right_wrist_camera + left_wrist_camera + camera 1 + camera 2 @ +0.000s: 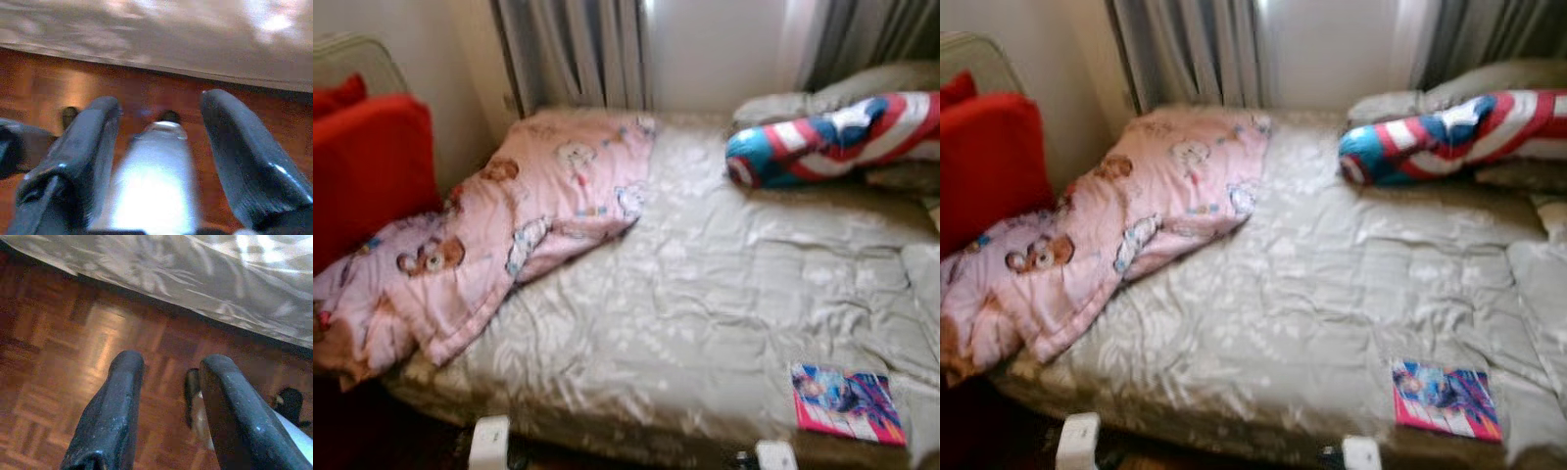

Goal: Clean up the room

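A bed with a pale grey-beige quilt (pixel 705 284) spreads before me. A pink blanket with bear prints (pixel 509 225) lies rumpled over its left side and hangs off the left edge. At the far right rests a long bolster (pixel 832 137) in red, white and blue stripes. A pink and blue magazine (pixel 847 401) lies flat near the front right corner. My left gripper (pixel 171 364) hangs open over the wooden floor beside the bed's edge. Low by the bed front, my right gripper (pixel 161 105) is open too, holding nothing.
Red pillows lean at the left against the beige headboard. Grey curtains (pixel 573 54) hang behind the bed, and grey pillows (pixel 862 88) lie behind the bolster. Parquet floor (pixel 58 357) runs under the bed's front edge (pixel 161 303).
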You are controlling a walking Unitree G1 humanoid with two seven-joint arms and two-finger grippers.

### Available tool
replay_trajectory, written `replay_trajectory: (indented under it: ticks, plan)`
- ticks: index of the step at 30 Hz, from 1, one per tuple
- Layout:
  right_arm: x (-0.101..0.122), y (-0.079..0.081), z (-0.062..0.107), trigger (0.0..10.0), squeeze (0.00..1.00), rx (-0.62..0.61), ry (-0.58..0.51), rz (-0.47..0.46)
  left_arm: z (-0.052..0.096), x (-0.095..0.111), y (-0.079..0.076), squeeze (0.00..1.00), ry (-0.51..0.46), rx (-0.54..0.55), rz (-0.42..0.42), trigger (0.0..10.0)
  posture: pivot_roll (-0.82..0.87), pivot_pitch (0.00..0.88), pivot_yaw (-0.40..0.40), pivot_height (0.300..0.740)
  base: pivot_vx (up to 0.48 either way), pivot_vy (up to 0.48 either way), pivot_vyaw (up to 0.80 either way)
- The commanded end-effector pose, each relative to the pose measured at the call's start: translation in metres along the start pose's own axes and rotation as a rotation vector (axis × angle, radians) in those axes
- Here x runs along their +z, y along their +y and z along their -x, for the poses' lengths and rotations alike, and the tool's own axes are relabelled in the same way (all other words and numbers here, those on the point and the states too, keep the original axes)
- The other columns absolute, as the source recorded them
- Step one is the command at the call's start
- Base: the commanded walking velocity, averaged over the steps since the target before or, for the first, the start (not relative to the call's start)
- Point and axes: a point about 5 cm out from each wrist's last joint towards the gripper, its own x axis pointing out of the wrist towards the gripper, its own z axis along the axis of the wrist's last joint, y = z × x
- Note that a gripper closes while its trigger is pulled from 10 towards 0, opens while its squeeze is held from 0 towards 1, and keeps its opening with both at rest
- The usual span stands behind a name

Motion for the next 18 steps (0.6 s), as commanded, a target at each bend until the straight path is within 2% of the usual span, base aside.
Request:
replay_trajectory:
  ticks: [1, 4, 11, 18]
  plan:
    - [-0.002, -0.009, 0.001, 10.0, 0.0, -0.024, 0.007, 0.007, -0.001, 0.0, -0.004, 0.0, 0.007, -0.01, -0.014, 10.0, -0.05, 0.0, 0.057, 0.74, 0.0, 0.277, 0.0]
    - [-0.003, -0.012, 0.002, 10.0, 0.0, -0.026, 0.007, 0.006, -0.001, 0.0, -0.003, 0.0, 0.006, -0.009, -0.014, 10.0, -0.05, 0.0, 0.058, 0.74, 0.0, 0.284, 0.0]
    - [-0.011, -0.038, 0.008, 10.0, 0.0, -0.046, 0.014, 0.001, -0.001, 0.001, -0.003, 0.0, 0.003, -0.011, -0.015, 10.0, -0.05, 0.0, 0.057, 0.74, 0.0, 0.282, 0.0]
    - [-0.013, -0.043, 0.01, 10.0, 0.0, -0.052, 0.018, -0.001, -0.001, 0.001, -0.005, 0.0, 0.002, -0.013, -0.014, 10.0, -0.05, 0.0, 0.054, 0.74, 0.0, 0.283, 0.0]
